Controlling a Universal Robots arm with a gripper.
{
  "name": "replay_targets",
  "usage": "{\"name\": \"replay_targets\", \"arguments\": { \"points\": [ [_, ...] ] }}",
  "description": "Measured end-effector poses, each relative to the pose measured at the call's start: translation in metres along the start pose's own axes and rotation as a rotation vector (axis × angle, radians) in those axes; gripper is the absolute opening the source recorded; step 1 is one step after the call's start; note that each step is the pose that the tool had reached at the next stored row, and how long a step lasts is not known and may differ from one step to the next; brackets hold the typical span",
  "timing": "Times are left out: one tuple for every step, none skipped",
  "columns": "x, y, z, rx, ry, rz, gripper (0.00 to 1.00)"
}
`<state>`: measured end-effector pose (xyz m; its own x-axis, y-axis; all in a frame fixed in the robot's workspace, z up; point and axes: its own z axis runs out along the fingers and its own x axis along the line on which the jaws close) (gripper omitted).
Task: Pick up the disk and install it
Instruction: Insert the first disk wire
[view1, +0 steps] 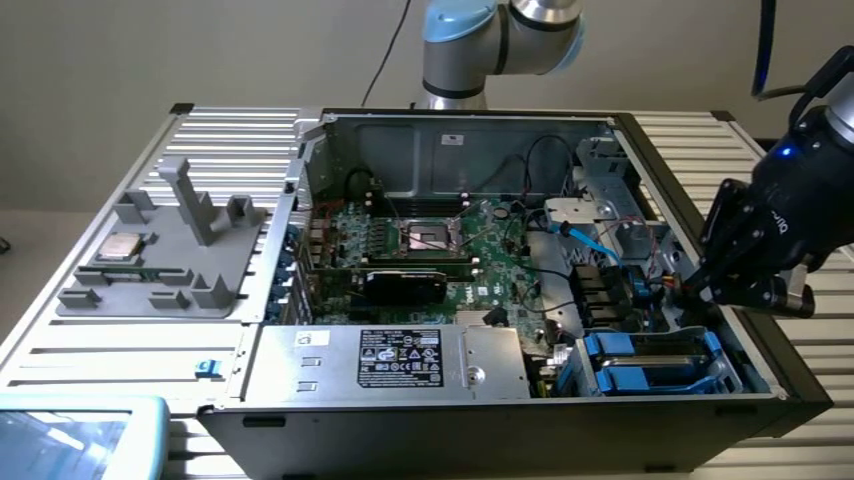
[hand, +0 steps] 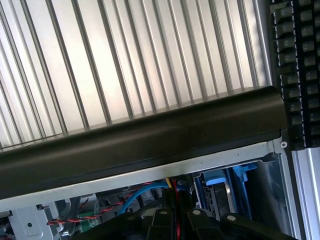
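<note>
The table (view1: 227, 130) is ribbed, softly shiny bare metal, the computer case (view1: 467, 435) is matt black outside and plain grey metal inside, and the rails (view1: 617, 345) in its drive bay are smooth blue plastic.

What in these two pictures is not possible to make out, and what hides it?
Exterior view: the blue-railed units are seen from above, so their labels are hidden.
Exterior view: the power supply sticker has print too small to read.
Wrist view: the keyboard is cut off by the picture's edge.
</note>
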<state>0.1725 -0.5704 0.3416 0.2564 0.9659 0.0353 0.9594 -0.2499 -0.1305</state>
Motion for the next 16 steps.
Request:
{"name": "replay_targets", "arguments": {
  "points": [
    [0.000,-0.0009,-0.0004,-0.0017,-0.0053,0.001,0.15],
    [0.000,-0.0020,-0.0008,-0.0038,-0.0114,0.001,0.15],
    [-0.001,-0.0032,-0.0010,-0.0062,-0.0184,0.002,0.15],
    [-0.001,-0.0044,-0.0011,-0.0089,-0.0267,0.003,0.15],
    [-0.001,-0.0057,-0.0011,-0.0118,-0.0364,0.004,0.15],
    [-0.002,-0.0072,-0.0009,-0.0148,-0.0467,0.006,0.15],
    [-0.002,-0.0086,-0.0008,-0.0178,-0.0573,0.007,0.15],
    [-0.002,-0.0102,-0.0007,-0.0209,-0.0686,0.008,0.15],
    [-0.003,-0.0117,-0.0007,-0.0235,-0.0781,0.009,0.15],
    [-0.003,-0.0129,-0.0008,-0.0255,-0.0859,0.010,0.15],
    [-0.003,-0.0139,-0.0012,-0.0276,-0.0936,0.011,0.15],
    [-0.003,-0.0150,-0.0023,-0.0298,-0.1015,0.012,0.15],
    [-0.002,-0.0158,-0.0041,-0.0310,-0.1063,0.013,0.15],
    [0.000,-0.0167,-0.0067,-0.0321,-0.1099,0.013,0.15],
    [0.003,-0.0179,-0.0101,-0.0336,-0.1122,0.014,0.15],
    [0.005,-0.0190,-0.0126,-0.0351,-0.1132,0.014,0.15]
  ]
}}
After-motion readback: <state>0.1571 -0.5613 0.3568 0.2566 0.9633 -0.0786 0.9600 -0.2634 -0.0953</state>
